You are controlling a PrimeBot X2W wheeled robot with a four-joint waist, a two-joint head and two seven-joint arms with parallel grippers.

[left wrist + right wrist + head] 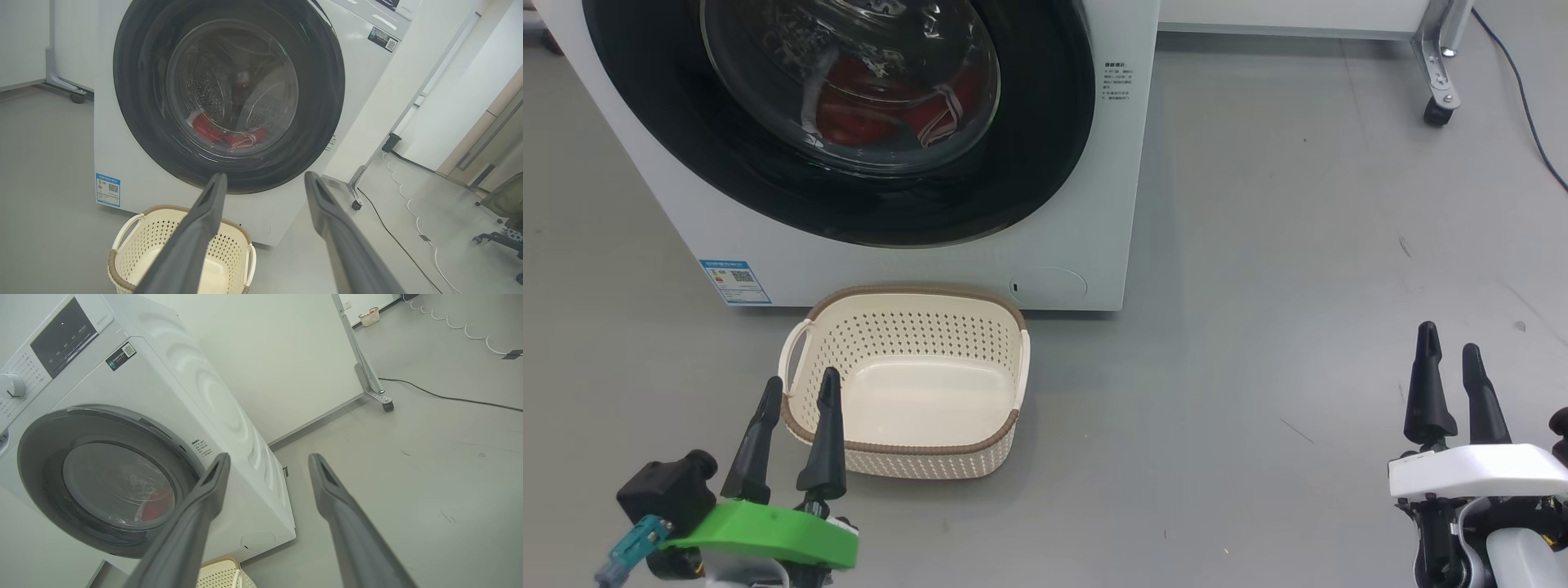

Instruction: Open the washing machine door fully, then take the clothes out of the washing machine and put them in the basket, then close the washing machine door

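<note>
The washing machine (1107, 204) is big and white. A small blue sticker (734, 282) is stuck low on its front, near one bottom corner. The washing machine door (1045, 122) is round, with a wide shiny black ring and a bulging clear glass bowl in the middle. The door is shut flat against the front of the washing machine.

The clothes (866, 114) are seen through the glass. They are bright red with a bit of white stripe, and they are piled low down inside the washing machine, on the shiny drum with its little holes.

The basket (915, 291) is set on the grey floor (1258, 327) just in front of the washing machine, right under the door. It is cream, with rows of small holes in its sides, a brown rim and a loop handle at each end. Nothing is lying in it.

The left gripper (800, 377) is held in front of the washing machine, farther from it than the basket is. Its two dark fingers are spread wide apart and are pointed at the door. Nothing is pinched between them and nothing is touched.

The right gripper (1448, 336) is held well out past the washing machine's right side, over bare floor. Its fingers are spread wide too, and nothing is held or touched by them.
</note>
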